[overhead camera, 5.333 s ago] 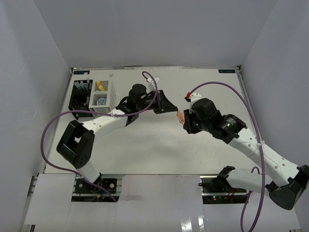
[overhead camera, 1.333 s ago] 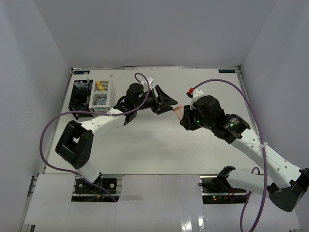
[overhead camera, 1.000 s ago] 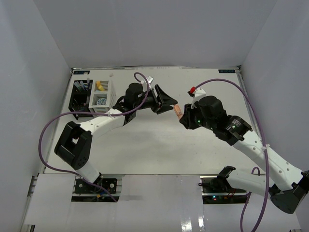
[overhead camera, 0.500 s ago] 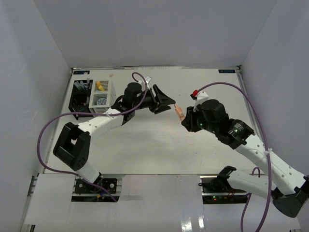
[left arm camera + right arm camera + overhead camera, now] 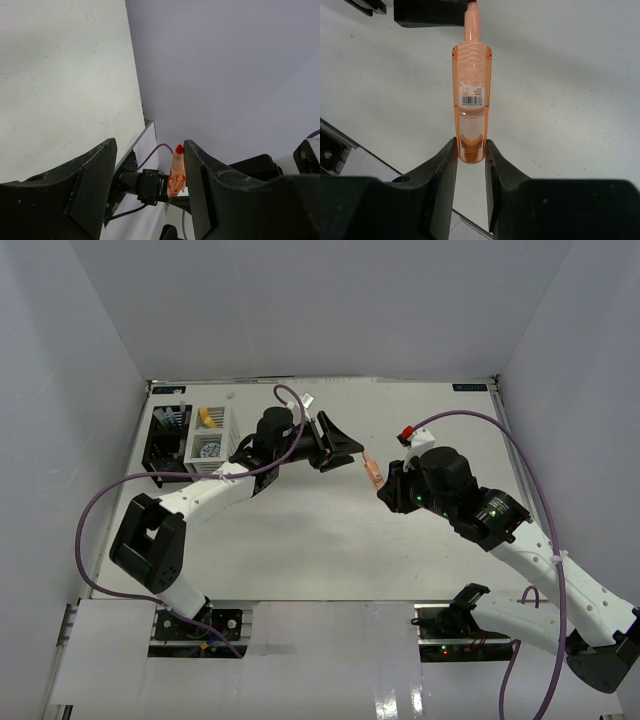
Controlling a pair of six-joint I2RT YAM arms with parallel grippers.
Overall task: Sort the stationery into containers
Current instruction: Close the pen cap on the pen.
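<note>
Right gripper (image 5: 470,150) clamped narrow on the base of the orange marker (image 5: 471,85); left gripper (image 5: 150,145), wide open, faces that marker's tip close by.

White table (image 5: 300,540) inside pale grey walls (image 5: 320,300) at left, back and right

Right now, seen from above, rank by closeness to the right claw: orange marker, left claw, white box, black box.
1. Orange marker, clamped in the right gripper itself.
2. Left gripper, just to its left, open.
3. White container, far left.
4. Black container, leftmost edge.
</note>
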